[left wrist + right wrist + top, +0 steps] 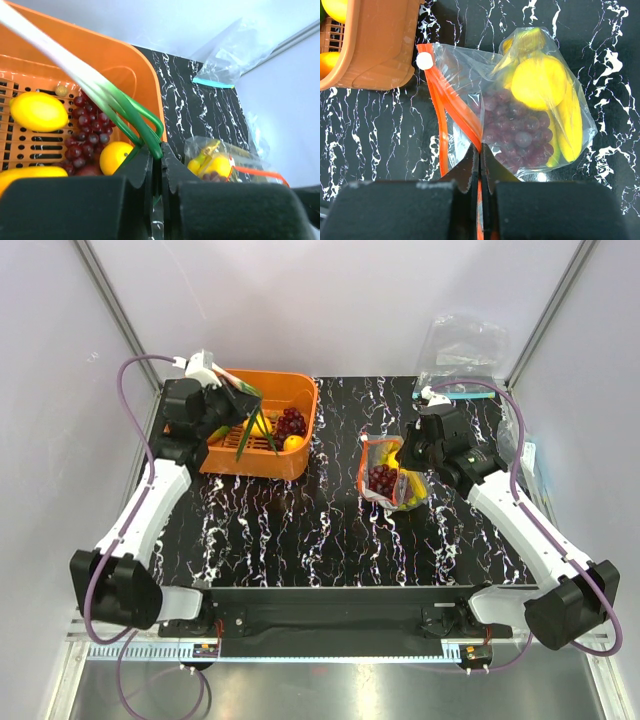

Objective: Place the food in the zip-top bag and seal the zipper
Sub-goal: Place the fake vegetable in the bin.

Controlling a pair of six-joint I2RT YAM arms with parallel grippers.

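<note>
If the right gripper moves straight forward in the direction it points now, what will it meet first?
The right gripper has its fingers shut on the zipper, so it would push first into the zip-top bag, probably against the grape cluster inside. The orange basket lies left of that line.

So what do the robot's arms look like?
The left arm and right arm are white tubes with chunky black joints. A purple cable loops along each. The left end effector and right end effector are black with toothed inner edges.
</note>
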